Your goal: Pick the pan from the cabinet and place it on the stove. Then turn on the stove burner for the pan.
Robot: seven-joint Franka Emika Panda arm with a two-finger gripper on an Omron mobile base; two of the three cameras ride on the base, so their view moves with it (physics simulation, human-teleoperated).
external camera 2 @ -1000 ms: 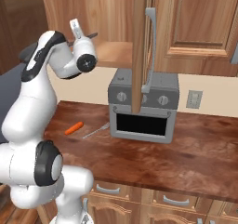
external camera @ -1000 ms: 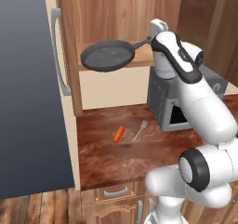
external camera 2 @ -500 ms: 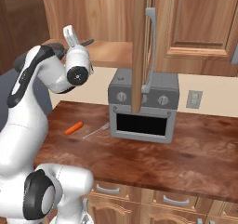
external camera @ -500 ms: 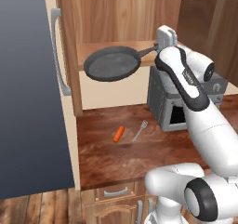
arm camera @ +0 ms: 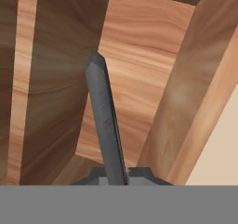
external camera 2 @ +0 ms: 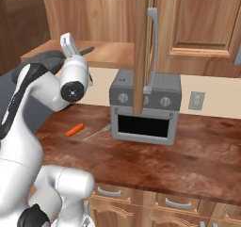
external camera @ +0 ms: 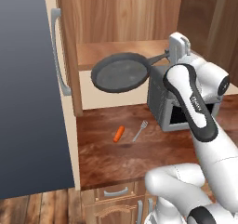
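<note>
One dark grey round frying pan [external camera: 120, 72], clamped by its long thin handle [arm camera: 106, 125] in the two-finger gripper [external camera: 173, 56]. Now out past the open reddish-brown wooden cabinet [external camera: 130, 18], lower and nearer than a second ago, hanging level above the brown wooden counter [external camera: 116, 153]. Lifted clear of the shelf; carry to the stove probably next.

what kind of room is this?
A home kitchen, rendered. Wooden wall cabinet over a wood countertop, a small silver countertop oven, and a frying pan held in the tool.
</note>
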